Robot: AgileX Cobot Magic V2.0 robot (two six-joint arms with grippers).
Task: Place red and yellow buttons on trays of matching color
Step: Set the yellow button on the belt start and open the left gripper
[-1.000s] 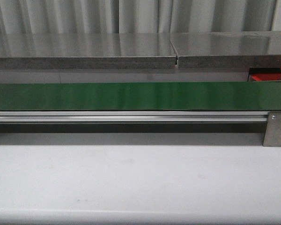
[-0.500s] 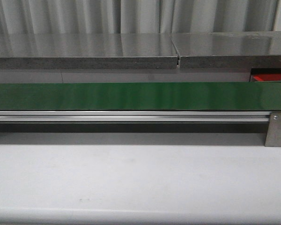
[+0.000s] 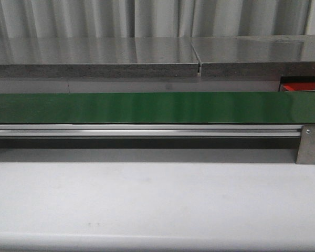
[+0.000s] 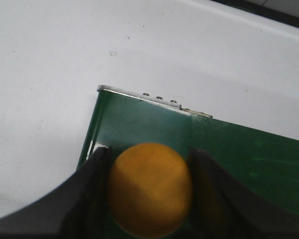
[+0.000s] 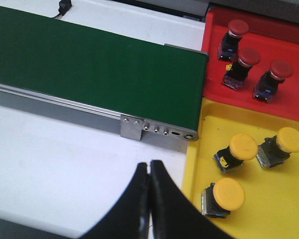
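Jaws partly hiding yellow button (image 4: 149, 189)

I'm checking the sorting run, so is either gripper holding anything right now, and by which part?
The left gripper holds a round yellow button by the sides of its cap, above the green belt. The right gripper is shut on nothing.

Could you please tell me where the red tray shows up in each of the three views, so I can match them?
Front view: only a sliver of the red tray shows at the far right, behind the green belt.
Left wrist view: not in it.
Right wrist view: the red tray fills the upper right corner, holding three red buttons, beyond the belt's end.
Shared landmark: the green belt, also in the left wrist view.
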